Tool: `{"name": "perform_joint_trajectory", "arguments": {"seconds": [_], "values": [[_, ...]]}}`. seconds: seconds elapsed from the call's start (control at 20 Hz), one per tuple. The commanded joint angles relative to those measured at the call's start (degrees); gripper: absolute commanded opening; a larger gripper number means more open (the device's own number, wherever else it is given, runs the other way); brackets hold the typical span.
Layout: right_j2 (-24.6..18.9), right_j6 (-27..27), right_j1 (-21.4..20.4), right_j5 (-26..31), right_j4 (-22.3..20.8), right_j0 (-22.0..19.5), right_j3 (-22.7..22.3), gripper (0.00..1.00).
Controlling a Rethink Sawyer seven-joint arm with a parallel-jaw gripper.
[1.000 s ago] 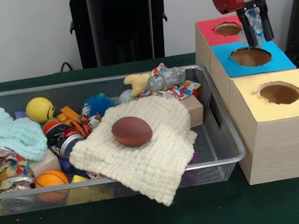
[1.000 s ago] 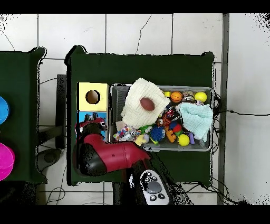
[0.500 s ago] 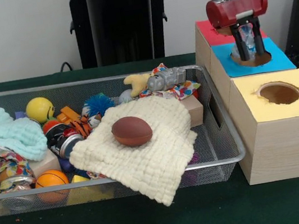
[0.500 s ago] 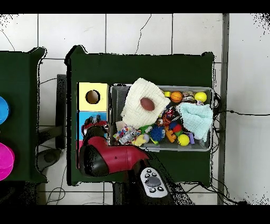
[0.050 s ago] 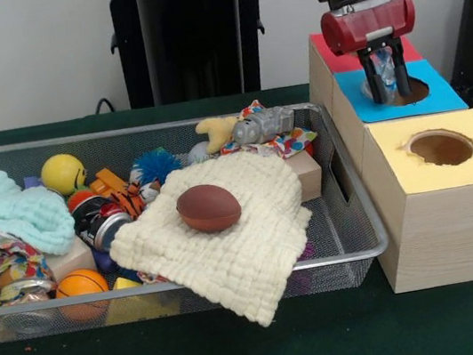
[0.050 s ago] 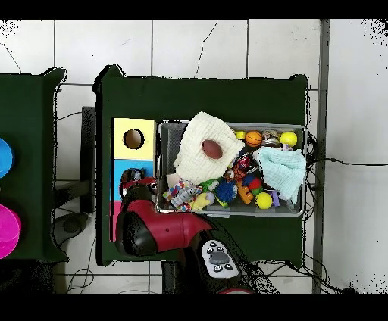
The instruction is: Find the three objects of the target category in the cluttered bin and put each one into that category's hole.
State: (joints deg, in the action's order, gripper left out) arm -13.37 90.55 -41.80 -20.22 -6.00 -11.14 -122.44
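Observation:
My gripper point(image 5: 387, 87) hangs over the blue box point(image 5: 442, 96), its tips down at the rim of that box's hole point(image 5: 413, 94). It is shut on a small clear, bluish plastic object point(image 5: 386, 66), held upright between the black fingers. The red box point(image 5: 330, 49) stands behind the blue one and the yellow box point(image 5: 393, 162) in front of it. From overhead, the gripper point(image 6: 135, 180) shows over the blue box, with the red arm point(image 6: 163, 231) covering most of the red box.
The wire bin point(image 5: 148, 128) holds a brown football point(image 5: 209, 207) on a cream cloth point(image 5: 251, 243), a mint cloth point(image 5: 18, 217), a yellow ball point(image 5: 62, 173), an orange basketball point(image 5: 82, 285), a crushed can point(image 5: 264, 124) and several small toys.
My gripper has come down and moved a little left in the front view, carrying the clear object from above the blue box to the rim of its hole.

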Motion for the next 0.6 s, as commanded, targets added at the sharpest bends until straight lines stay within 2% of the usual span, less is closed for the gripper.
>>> {"name": "perform_joint_trajectory", "arguments": {"seconds": [0.05,0.45,0.6], "values": [[1.25,16.12,4.73,-3.38,3.26,0.03,-0.56,0.00],[0.24,16.04,3.04,-2.05,5.06,0.33,-1.04,0.00],[-0.44,16.35,4.04,-2.91,4.70,-0.02,-0.80,0.00]]}}
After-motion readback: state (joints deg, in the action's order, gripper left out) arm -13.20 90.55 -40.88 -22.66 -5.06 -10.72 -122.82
